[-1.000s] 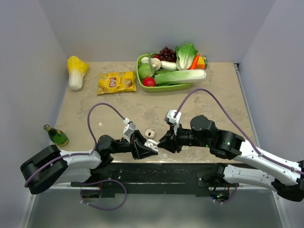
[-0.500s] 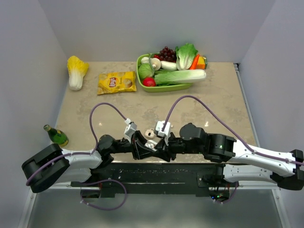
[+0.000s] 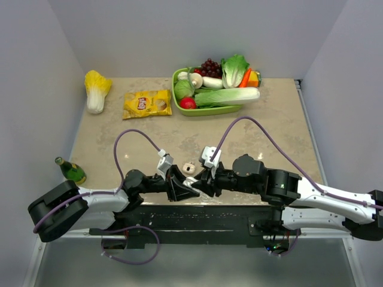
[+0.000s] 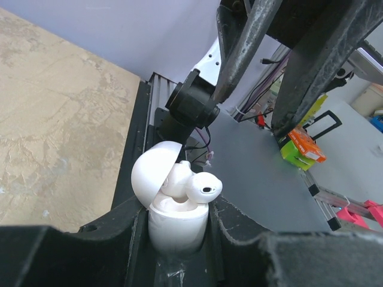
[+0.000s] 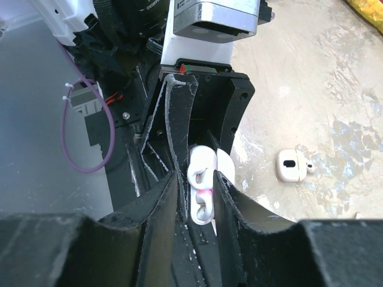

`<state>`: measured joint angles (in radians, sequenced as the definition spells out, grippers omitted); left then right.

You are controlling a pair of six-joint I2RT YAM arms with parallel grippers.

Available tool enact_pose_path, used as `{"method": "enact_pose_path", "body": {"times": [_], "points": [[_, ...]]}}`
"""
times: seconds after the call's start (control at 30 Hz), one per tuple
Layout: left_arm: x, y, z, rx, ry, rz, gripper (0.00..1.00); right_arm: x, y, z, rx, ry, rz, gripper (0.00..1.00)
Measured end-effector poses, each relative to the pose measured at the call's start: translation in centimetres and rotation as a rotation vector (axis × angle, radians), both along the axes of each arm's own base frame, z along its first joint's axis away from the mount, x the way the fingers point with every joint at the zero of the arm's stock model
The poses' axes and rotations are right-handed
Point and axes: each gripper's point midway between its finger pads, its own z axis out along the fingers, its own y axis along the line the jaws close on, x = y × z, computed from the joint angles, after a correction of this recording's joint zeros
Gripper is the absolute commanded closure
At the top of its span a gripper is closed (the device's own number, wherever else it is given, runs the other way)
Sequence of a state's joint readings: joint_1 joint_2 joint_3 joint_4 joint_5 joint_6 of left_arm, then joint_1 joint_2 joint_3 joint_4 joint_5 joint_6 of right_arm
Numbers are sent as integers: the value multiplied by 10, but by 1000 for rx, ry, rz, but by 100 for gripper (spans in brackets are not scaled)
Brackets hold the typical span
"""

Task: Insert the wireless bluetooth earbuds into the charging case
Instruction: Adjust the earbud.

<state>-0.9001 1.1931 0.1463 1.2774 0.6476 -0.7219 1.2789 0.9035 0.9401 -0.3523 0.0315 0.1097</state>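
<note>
My left gripper (image 4: 178, 224) is shut on the white charging case (image 4: 176, 224) and holds it upright with the lid (image 4: 152, 173) swung open. One white earbud (image 4: 203, 186) rests tilted in the case mouth, and a second earbud (image 4: 173, 179) sits behind it. My right gripper (image 5: 196, 179) hovers just above the case (image 5: 202, 179). Its fingers (image 4: 242, 54) stand a narrow gap apart with nothing between them. In the top view both grippers meet at the case (image 3: 190, 184) near the table's front edge.
A small cream block with a dark slot (image 5: 291, 165) lies on the table beside the grippers (image 3: 189, 168). At the back are a green tray (image 3: 179, 95) of vegetables, a yellow chip bag (image 3: 146, 103) and a cabbage (image 3: 96, 89). A green bottle (image 3: 72, 171) lies at the left.
My right gripper moved left over the case, then drew back slightly to the right. An earbud now rests in the case mouth. The left arm barely moved.
</note>
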Motion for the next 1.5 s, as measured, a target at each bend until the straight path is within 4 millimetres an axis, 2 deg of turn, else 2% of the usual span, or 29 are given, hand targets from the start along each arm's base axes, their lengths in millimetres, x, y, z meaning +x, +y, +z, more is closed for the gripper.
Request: {"method": "enact_pose_path", "body": {"times": [0.37, 0.7, 1.13, 1.5], "points": [[-1, -2, 2, -3, -3, -8, 100, -3, 8, -17, -49, 18, 28, 67], [-1, -2, 1, 1, 0, -8, 100, -5, 8, -19, -54, 19, 33, 69], [-1, -3, -1, 7, 4, -9, 100, -7, 9, -34, -111, 33, 35, 70], [0, -3, -4, 18, 13, -7, 100, -1, 8, -38, -127, 27, -4, 73]]}}
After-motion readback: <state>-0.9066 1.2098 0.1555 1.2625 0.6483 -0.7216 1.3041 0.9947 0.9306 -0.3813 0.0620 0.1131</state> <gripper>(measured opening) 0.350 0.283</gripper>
